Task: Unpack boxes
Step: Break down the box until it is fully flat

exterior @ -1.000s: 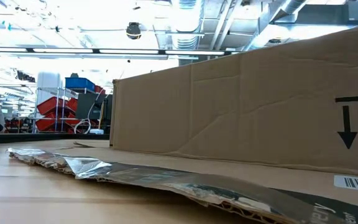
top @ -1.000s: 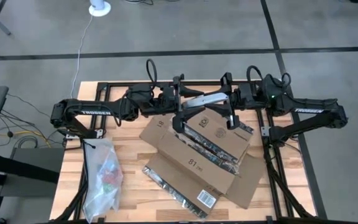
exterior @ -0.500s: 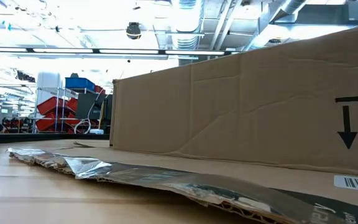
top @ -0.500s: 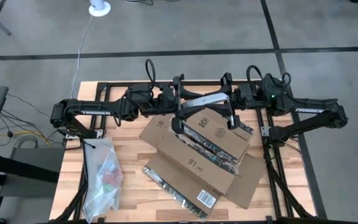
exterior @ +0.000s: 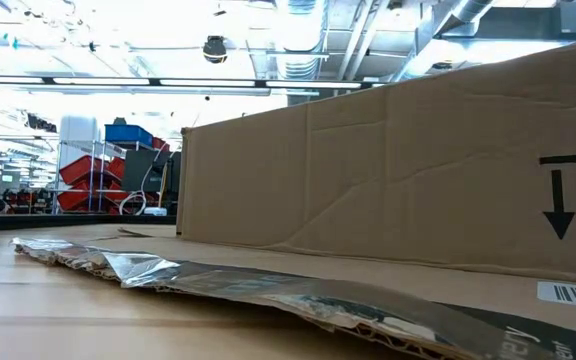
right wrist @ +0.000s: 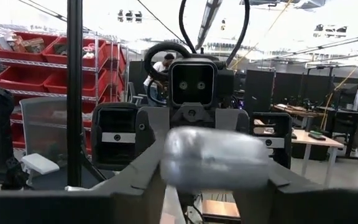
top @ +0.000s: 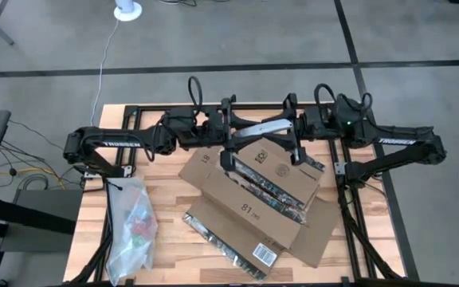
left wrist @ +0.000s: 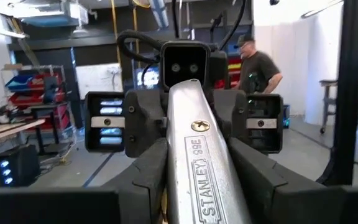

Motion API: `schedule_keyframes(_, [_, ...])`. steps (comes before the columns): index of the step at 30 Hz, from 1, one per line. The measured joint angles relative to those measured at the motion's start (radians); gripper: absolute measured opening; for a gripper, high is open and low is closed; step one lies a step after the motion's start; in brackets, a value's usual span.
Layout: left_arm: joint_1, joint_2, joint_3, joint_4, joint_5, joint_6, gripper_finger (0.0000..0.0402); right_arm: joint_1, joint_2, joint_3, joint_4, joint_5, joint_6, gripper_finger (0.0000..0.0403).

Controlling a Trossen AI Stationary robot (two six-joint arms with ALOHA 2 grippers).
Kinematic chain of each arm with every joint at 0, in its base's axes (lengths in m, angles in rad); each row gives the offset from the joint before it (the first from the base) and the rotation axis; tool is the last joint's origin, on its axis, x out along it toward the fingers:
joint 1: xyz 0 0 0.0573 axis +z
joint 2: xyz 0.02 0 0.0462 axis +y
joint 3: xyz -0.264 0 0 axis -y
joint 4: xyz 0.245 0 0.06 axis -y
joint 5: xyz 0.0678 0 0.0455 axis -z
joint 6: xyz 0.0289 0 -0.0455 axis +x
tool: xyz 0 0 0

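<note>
Box [exterior: 398, 160] cropped; contents perhaps hidden.

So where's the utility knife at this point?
In the high view the utility knife is held in the air between the left gripper and the right gripper, at the table's far edge, just above the cardboard box.

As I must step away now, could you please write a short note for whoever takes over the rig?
Left claw: shut on one end of the silver utility knife, above the table's far edge.
Right claw: shut on the knife's other end, facing the left claw.
Cardboard box: mid-table, flaps spread, dark tape strip torn along them.
Clear plastic bag: on the table left of the box, apart from it.
Done: the box looks opened.
Left: probably one claw lets go of the knife; whether the box is empty cannot be seen.
</note>
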Motion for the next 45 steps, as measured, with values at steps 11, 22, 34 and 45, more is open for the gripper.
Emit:
schedule_keyframes(11, [0.01, -0.05, -0.001, -0.238, -0.062, 0.009, 0.0117, -0.05, 0.002, -0.001, -0.166, -0.006, 0.099, 0.0288])
schedule_keyframes(22, [0.047, -0.093, 0.028, -0.38, -0.049, -0.005, 0.0117, -0.055, 0.014, -0.002, -0.166, -0.02, 0.092, 0.0291])
schedule_keyframes(34, [0.044, -0.091, 0.084, -0.513, 0.038, -0.075, 0.0117, -0.045, 0.036, -0.001, -0.168, -0.019, 0.086, 0.0291])
schedule_keyframes(45, [0.041, -0.088, 0.084, -0.509, 0.041, -0.088, 0.0117, -0.04, 0.078, 0.001, -0.118, -0.018, 0.035, 0.0291])
